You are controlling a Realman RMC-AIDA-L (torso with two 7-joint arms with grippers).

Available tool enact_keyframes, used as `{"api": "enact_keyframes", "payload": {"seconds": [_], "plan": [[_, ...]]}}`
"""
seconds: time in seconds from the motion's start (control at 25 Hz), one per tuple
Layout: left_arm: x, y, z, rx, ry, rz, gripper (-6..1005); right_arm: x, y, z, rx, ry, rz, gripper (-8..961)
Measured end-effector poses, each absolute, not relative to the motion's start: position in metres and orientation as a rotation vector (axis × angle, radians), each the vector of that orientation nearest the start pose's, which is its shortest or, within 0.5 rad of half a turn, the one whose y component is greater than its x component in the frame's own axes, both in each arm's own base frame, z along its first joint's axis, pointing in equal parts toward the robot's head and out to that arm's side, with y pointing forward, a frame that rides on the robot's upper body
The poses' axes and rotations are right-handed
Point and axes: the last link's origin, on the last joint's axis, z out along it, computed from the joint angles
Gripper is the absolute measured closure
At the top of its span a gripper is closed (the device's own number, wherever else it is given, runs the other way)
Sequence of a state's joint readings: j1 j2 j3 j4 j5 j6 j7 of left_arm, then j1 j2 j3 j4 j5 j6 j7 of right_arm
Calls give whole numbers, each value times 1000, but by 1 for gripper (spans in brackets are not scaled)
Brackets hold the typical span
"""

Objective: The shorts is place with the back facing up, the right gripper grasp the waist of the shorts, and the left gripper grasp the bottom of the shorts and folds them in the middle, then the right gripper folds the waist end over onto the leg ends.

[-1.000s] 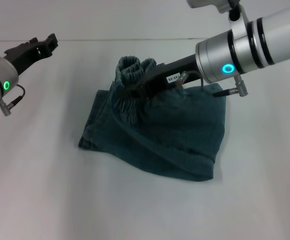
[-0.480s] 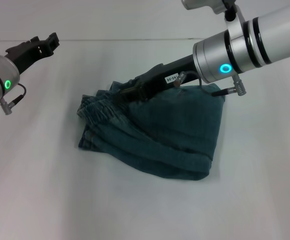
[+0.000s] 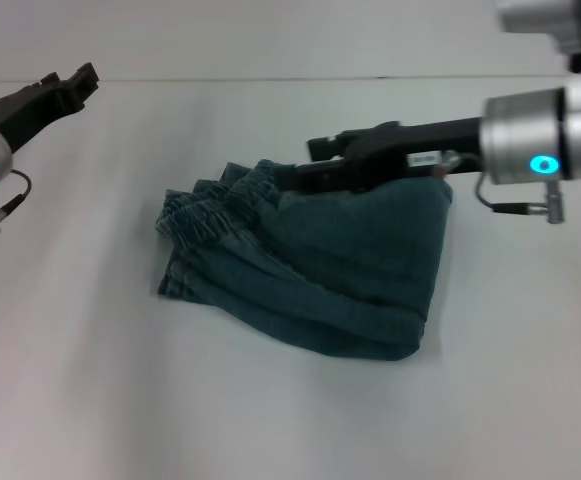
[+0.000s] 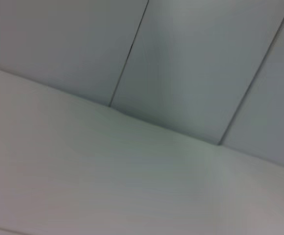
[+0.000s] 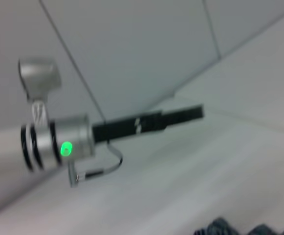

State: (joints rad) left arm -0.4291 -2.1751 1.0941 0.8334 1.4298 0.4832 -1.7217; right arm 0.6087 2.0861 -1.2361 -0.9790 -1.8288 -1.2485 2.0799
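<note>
Right end effector (image 3: 315,165) hangs just above the back edge of the shorts (image 3: 320,270), its fingers apart and holding nothing; the waistband (image 3: 210,205) lies free beside its tip. Left end effector (image 3: 65,90) is parked well away from the shorts; whether its fingers are parted I cannot tell. With the fold apparently laid, the sensible move is to lift straight clear without snagging the elastic. Folded into a thick blue-green denim bundle on the white tabletop (image 3: 290,420), the shorts show gathered waist ruffles over the hem edge.
</note>
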Motion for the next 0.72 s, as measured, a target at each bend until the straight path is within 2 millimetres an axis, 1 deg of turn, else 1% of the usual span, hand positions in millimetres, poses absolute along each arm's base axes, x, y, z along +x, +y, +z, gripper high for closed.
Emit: {"api": "enact_keyframes", "payload": {"seconds": [0.12, 0.24, 0.4, 0.48, 0.56, 0.68, 0.72], "plan": [[-284, 399, 28, -1744, -1116, -819, 456, 170, 369, -6, -2672, 913, 721, 153], [-291, 381, 38, -1776, -1114, -953, 422, 190, 356, 10, -2595, 894, 855, 106], [-298, 356, 46, -1805, -1117, -1106, 376, 214, 344, 26, -2497, 862, 950, 45], [-300, 346, 46, -1833, -1108, -1140, 353, 222, 339, 28, -2483, 841, 962, 30], [-299, 333, 44, -1889, -1068, -1163, 253, 229, 334, 26, -2496, 822, 956, 31], [-297, 314, 40, -1994, -1004, -1177, 103, 236, 327, 19, -2542, 782, 902, 34], [-298, 308, 39, -2020, -992, -1175, 97, 239, 326, 17, -2559, 768, 879, 35]]}}
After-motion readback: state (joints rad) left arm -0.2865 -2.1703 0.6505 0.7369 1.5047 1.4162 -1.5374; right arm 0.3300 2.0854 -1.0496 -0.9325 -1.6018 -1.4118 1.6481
